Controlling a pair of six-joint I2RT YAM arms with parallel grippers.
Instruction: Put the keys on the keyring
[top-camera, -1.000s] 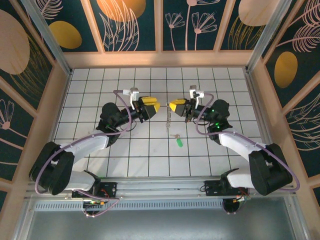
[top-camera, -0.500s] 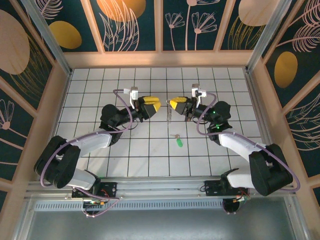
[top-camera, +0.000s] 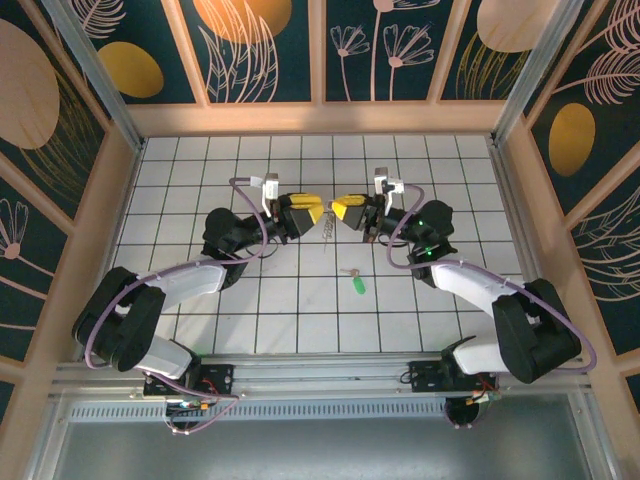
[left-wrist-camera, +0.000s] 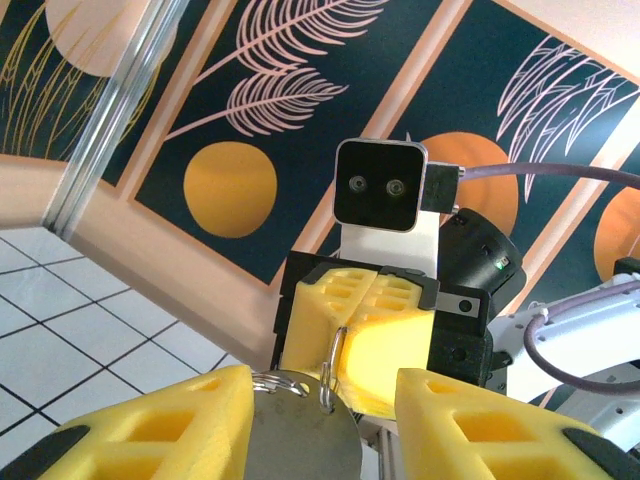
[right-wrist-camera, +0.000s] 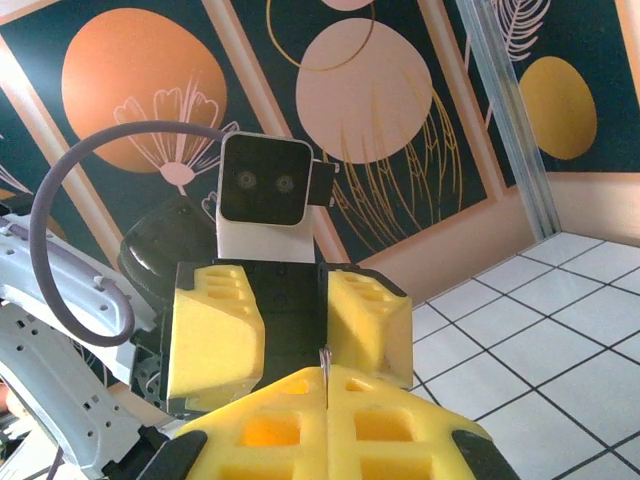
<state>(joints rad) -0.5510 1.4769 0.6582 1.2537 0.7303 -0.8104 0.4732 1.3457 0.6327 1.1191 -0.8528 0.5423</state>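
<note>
Holding keyring (top-camera: 327, 228) clenched in right end effector (top-camera: 340, 209), facing left end effector (top-camera: 312, 211) with jaws apart, near green keys (top-camera: 358, 286) on counter (top-camera: 280, 320).

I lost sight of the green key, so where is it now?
Top view: the green key lies on the tiled table, just right of centre, below the keyring in the picture.

White-tiled desk (top-camera: 200, 170) in a painted enclosure
Dark lines grid its white tiles; pale wooden framing (top-camera: 320, 118) borders dark teal wall panels (top-camera: 270, 60) painted with leaf outlines and orange discs (left-wrist-camera: 230, 188); a metal rail (top-camera: 320, 375) runs along the near edge.
</note>
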